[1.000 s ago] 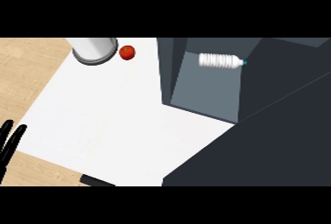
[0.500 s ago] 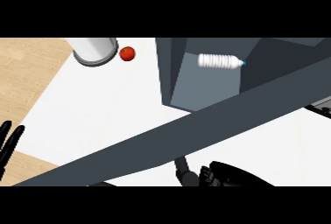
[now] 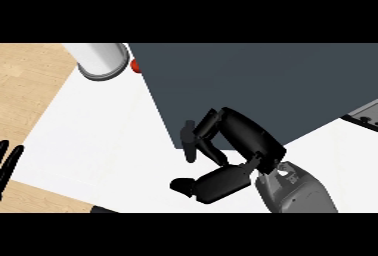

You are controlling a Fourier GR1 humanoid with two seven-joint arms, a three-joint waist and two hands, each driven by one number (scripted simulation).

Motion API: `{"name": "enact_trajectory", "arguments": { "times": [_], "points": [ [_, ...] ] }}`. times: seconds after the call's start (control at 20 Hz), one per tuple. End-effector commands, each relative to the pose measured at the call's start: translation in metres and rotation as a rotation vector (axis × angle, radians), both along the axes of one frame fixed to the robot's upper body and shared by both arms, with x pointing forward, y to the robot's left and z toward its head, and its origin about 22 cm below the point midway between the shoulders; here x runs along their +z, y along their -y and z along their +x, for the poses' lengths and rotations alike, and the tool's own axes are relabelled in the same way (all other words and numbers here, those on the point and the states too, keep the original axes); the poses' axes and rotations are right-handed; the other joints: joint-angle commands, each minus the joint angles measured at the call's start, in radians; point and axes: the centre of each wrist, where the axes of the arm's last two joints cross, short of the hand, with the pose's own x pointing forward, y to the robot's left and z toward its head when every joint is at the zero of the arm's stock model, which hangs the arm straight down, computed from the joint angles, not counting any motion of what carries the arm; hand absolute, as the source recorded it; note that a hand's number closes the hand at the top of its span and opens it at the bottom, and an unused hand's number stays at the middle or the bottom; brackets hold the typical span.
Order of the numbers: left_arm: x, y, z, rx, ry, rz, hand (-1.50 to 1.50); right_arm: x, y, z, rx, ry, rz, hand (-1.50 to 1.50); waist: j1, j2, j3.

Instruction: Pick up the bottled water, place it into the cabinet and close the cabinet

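While the dark cabinet (image 3: 258, 85) shows only its shut front, no bottled water or readable writing visible, the right hand (image 3: 229, 132) presses relaxed fingers against it. Left hand (image 3: 7, 162) rests open at the edge.

**No readable text**

No letters, numbers, brands or signs can be read anywhere: the dark cabinet (image 3: 251, 85) front is plain, and the white cylinder (image 3: 100, 60) on the counter carries no legible label.
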Motion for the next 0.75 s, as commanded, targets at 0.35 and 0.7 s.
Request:
{"name": "enact_trajectory", "arguments": {
  "times": [0.35,0.7],
  "points": [
    [-0.001,-0.008,-0.002,0.011,0.008,-0.012,-1.50,0.041,-0.032,0.079,-0.339,-0.055,0.138,-1.50,-0.016,0.001,0.006],
    [-0.009,-0.011,-0.005,0.019,-0.006,-0.019,-1.50,0.042,-0.044,0.088,-0.374,-0.134,0.187,-1.50,-0.032,0.003,0.006]
  ]
}}
